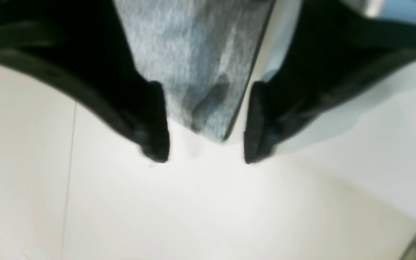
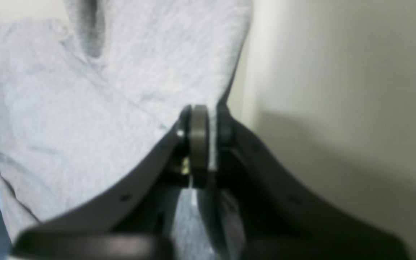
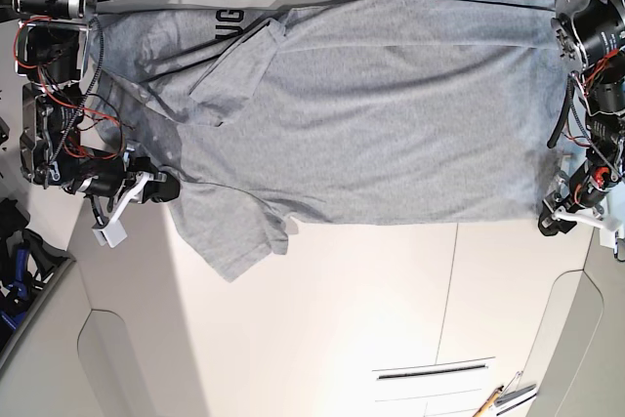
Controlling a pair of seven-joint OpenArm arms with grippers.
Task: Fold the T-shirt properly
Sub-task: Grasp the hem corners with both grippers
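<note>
- Near half of surface (image 3: 322, 319) bare white, wide room for either hand to pass.
- T-shirt (image 3: 391, 124) covers far half edge to edge; sleeve (image 3: 234, 231) juts into bare area on right-arm side.
- Right hand (image 2: 208, 137) clamped on shirt edge; left hand (image 1: 206, 122) w/ jaws apart at hem corner.
- Pens/tools (image 3: 503, 397) at near edge, well apart from shirt.
- Arm bodies + cables flank both sides.
</note>
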